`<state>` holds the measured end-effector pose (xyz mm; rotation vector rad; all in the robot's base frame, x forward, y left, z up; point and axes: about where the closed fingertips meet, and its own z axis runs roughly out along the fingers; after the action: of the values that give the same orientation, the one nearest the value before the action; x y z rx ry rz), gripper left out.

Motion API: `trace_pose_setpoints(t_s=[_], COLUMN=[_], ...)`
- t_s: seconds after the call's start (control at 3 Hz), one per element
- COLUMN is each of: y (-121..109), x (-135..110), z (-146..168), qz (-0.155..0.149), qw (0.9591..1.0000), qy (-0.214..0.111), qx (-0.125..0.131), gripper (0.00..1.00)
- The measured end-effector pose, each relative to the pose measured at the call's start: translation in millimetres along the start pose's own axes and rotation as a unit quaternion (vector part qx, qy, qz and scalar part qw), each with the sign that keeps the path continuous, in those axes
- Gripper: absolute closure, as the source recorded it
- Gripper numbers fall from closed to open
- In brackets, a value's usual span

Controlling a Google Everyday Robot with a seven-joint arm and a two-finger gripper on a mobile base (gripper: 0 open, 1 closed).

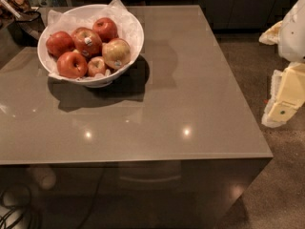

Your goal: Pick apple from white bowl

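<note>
Apple (116, 53), palest of six, on right side of white bowl (136, 24) near desk (200, 109) far-left corner, touching red neighbours. Likely reach step. Open desktop rightward to right edge. Gripper (285, 97) beyond that edge, well apart; open and empty. Next: cross edge, descend from above.

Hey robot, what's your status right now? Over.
Gripper far right, beside table, well away from bowl. Apple in bowl, right side, not yet picked. Red apples crowd its left.
</note>
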<state>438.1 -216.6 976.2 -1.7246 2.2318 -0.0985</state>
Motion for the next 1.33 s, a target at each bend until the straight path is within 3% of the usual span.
trace_pose_setpoints(t_s=[0.67, 1.0, 1.33], y=[4, 9, 14], x=[-10, -39, -74], z=[-8, -17, -24], qz=[-0.009, -0.043, -0.092], qw=[0.9999, 0.9988, 0.9955], qy=[0.001, 0.011, -0.003], qx=[0.009, 0.019, 0.023], gripper=[0.0, 0.0, 0.0])
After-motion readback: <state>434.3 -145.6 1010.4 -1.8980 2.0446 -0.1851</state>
